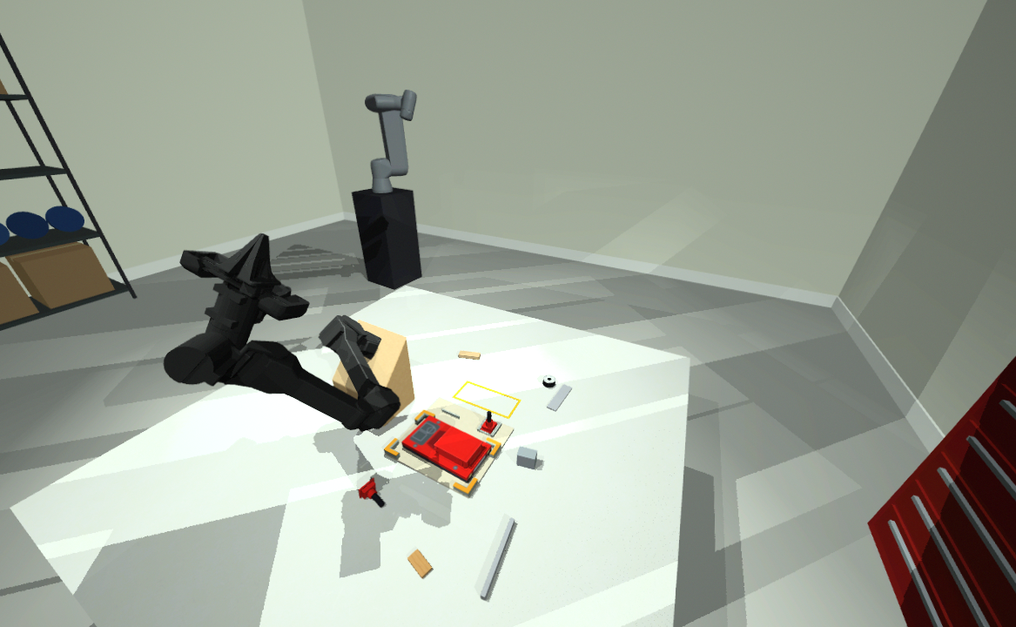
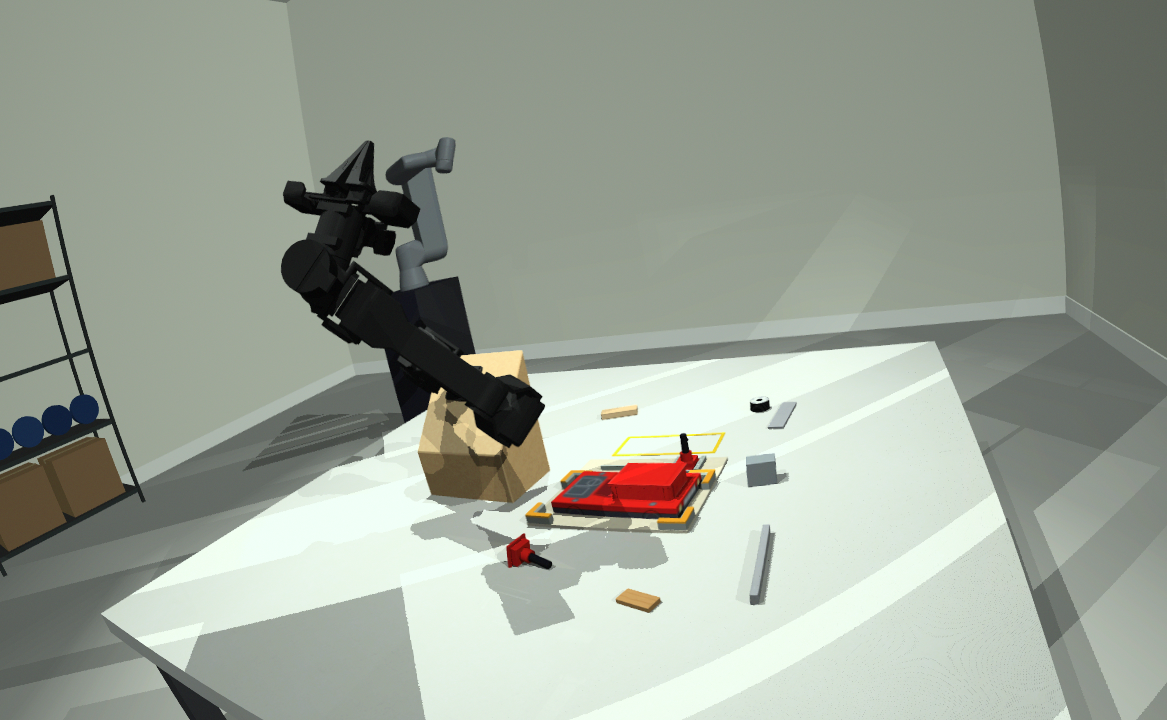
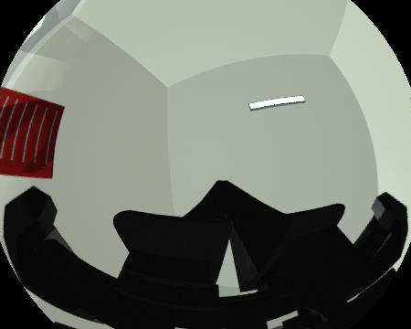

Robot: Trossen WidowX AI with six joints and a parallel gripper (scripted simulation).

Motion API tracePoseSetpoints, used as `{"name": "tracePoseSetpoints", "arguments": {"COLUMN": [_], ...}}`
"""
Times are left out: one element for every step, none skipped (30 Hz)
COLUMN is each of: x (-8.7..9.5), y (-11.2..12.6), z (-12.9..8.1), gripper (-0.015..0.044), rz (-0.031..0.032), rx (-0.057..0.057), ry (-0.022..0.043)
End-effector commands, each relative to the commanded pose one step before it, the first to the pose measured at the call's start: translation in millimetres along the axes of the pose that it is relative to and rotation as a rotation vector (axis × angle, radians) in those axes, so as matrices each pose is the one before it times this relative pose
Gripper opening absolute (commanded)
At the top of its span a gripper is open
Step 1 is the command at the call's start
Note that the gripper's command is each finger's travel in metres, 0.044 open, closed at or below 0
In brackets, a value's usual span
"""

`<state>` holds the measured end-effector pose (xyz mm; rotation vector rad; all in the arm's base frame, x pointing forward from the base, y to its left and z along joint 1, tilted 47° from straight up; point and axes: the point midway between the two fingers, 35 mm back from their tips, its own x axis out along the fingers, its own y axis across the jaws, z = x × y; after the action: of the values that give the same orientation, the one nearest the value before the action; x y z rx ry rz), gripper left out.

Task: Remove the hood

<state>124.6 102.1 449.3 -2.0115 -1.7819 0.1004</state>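
Observation:
The red toy car (image 1: pixel 460 448) (image 2: pixel 645 481) sits among orange corner pieces on a cream board (image 1: pixel 434 476) (image 2: pixel 614 525). A raised red block forms one part of it and a dark grey panel shows at its left end. Which part is the hood, I cannot tell. The marked area, a yellow outline (image 1: pixel 493 391) (image 2: pixel 659 437), lies behind the board with nothing in it. My gripper (image 1: pixel 263 236) (image 2: pixel 369 145) (image 3: pixel 221 185) points upward, high and to the left of the car, well away from it. Its fingers are shut with nothing between them.
A tan box (image 1: pixel 394 362) (image 2: pixel 480 461) stands under the arm. A red piece with a black stem (image 1: pixel 488 425) (image 2: pixel 685 447) stands on the board; a similar one (image 1: pixel 369 489) (image 2: pixel 520 551) lies in front. A grey cube (image 1: pixel 526 456) (image 2: pixel 761 470) and a grey bar (image 1: pixel 498 557) (image 2: pixel 760 564) lie right.

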Motion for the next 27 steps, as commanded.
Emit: {"name": "tracePoseSetpoints", "arguments": {"x": [-0.15,-0.41,-0.52,-0.37,-0.11,0.16,0.43,0.70,0.96,1.23,1.58,1.86,2.13,2.40,2.67,2.93,3.20,3.46,3.72,3.98,4.07,4.31,4.55,4.79,5.03,5.26,5.50], "y": [-0.92,-2.73,-4.48,-5.31,-5.18,-5.05,-4.93,-4.81,-4.69,-4.58,-4.61,-4.54,-4.45,-4.36,-4.28,-4.20,-4.14,-4.09,-4.04,-4.00,-3.77,-3.75,-3.74,-3.74,-3.75,-3.77,-3.80], "z": [-0.13,-0.37,-0.58,-0.69,-0.70,-0.70,-0.69,-0.67,-0.64,-0.61,-0.60,-0.59,-0.56,-0.52,-0.49,-0.44,-0.39,-0.34,-0.29,-0.23,-0.10,-0.04,0.03,0.09,0.15,0.21,0.26], "gripper": [0.0026,0.0053,0.0079,0.0105,0.0131,0.0157,0.0184,0.0210,0.0236,0.0263,0.0289,0.0315,0.0341,0.0368,0.0394,0.0420,0.0440,0.0440,0.0440,0.0440,0.0440,0.0440,0.0440,0.0440,0.0440,0.0440,0.0440], "rz": [0.00318,0.00961,0.01622,0.01994,0.02016,0.02029,0.02032,0.02025,0.02008,0.01982,0.01945,0.01907,0.01843,0.01768,0.01682,0.01586,0.01480,0.01365,0.01240,0.01107,0.00953,0.00812,0.00666,0.00513,0.00355,0.00193,0.00026], "rx": [-0.0104,-0.0311,-0.0518,-0.0625,-0.0624,-0.0622,-0.0620,-0.0617,-0.0615,-0.0612,-0.0662,-0.0663,-0.0660,-0.0657,-0.0653,-0.0649,-0.0646,-0.0642,-0.0637,-0.0633,-0.0605,-0.0601,-0.0596,-0.0592,-0.0587,-0.0582,-0.0577], "ry": [0.00084,0.00226,0.00293,0.00211,0.00052,-0.00108,-0.00269,-0.00429,-0.00589,-0.00748,-0.00968,-0.01141,-0.01305,-0.01464,-0.01618,-0.01766,-0.01909,-0.02044,-0.02172,-0.02292,-0.02305,-0.02402,-0.02491,-0.02571,-0.02642,-0.02703,-0.02753]}}
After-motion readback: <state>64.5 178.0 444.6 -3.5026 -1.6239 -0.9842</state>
